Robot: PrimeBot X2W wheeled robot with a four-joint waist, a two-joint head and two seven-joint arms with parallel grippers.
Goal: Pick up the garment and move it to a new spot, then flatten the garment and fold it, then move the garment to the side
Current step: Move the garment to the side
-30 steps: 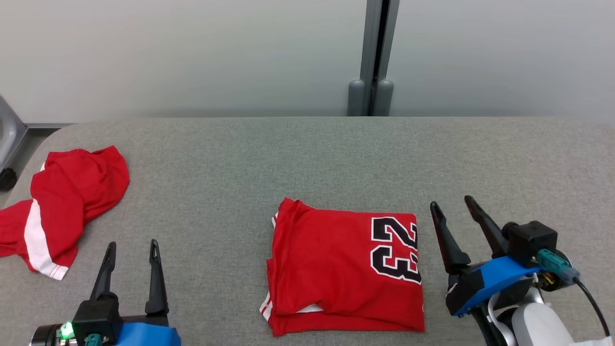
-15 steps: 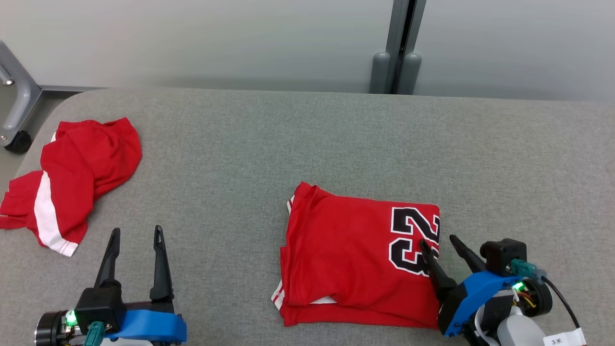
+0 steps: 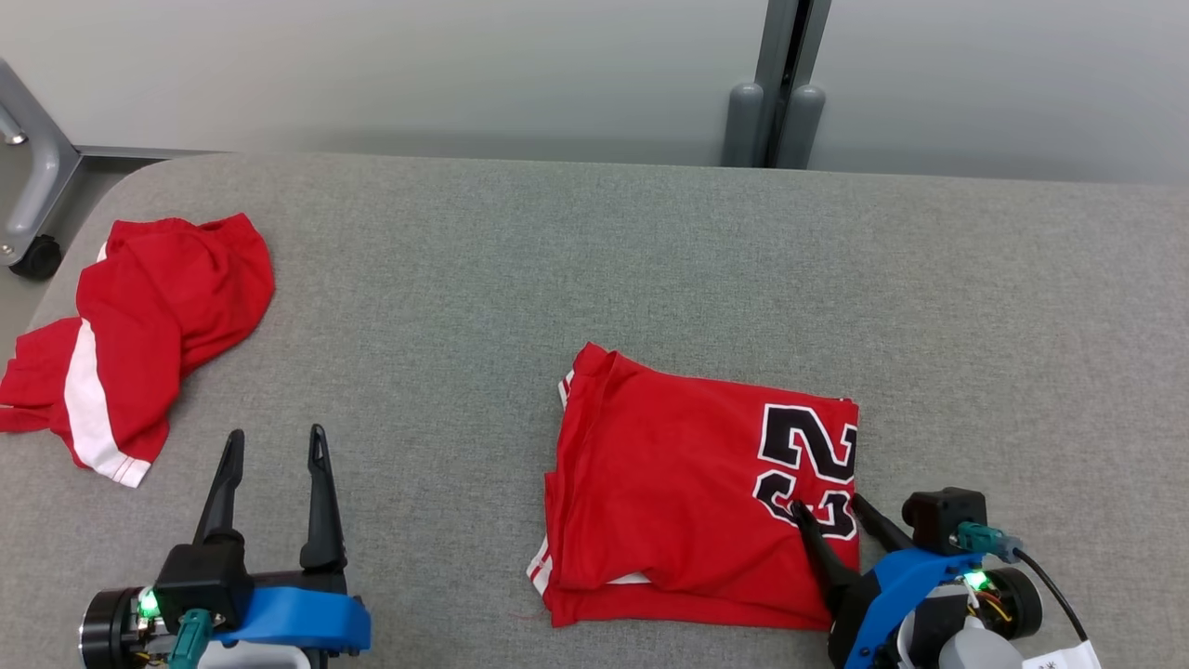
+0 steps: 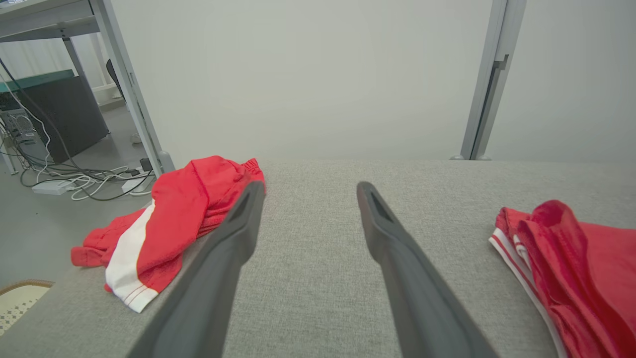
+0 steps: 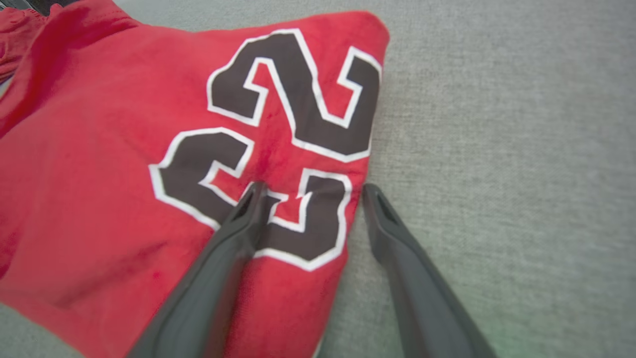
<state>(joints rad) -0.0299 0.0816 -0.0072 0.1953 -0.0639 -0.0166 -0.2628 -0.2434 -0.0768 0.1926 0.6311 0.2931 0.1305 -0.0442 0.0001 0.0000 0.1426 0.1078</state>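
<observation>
Between the spread fingers of my right gripper [image 3: 827, 503], head view: numbered right edge of folded garment [image 3: 687, 502], long axis crosswise. Left wrist view: left gripper [image 4: 308, 186] spread, empty; garment [image 4: 571, 258] right of fingers. Right wrist view: left finger over numerals [image 5: 278, 149], nothing clasped.

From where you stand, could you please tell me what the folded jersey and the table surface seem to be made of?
Folded jersey: soft matte knit, perhaps polyester; it creases and layers limply. Table surface: grey fabric covering, matte; fine flecked weave shows.
</observation>
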